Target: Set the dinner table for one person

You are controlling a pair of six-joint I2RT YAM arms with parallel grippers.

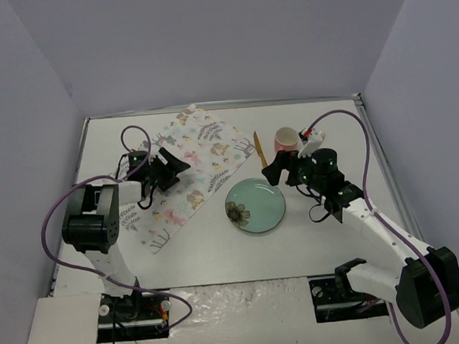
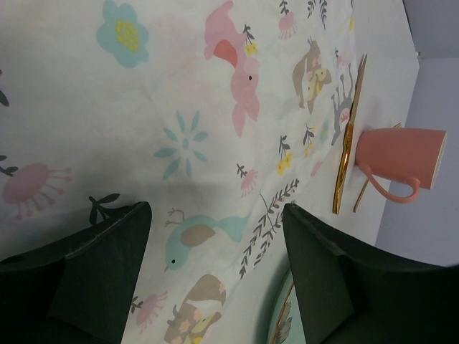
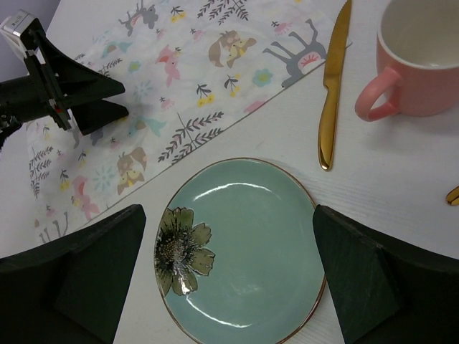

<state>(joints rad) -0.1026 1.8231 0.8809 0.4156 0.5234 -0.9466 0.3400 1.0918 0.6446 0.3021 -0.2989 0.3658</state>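
Observation:
The white dinner table (image 1: 219,251) holds a patterned cloth placemat (image 1: 212,153) lying slantwise at the left. A teal plate (image 1: 255,205) with a flower stands on the bare table beside the mat's right edge. A gold knife (image 1: 260,150) and a pink mug (image 1: 286,140) lie beyond the plate. My left gripper (image 1: 170,164) is open and empty, low over the placemat (image 2: 179,107). My right gripper (image 1: 280,168) is open and empty above the plate (image 3: 244,251), its fingers on either side of the plate in the right wrist view.
A second gold utensil (image 3: 453,195) shows only partly next to the mug (image 3: 423,64). The knife (image 3: 331,100) lies between mat and mug. Grey walls enclose the table on three sides. The left gripper (image 3: 72,93) shows in the right wrist view.

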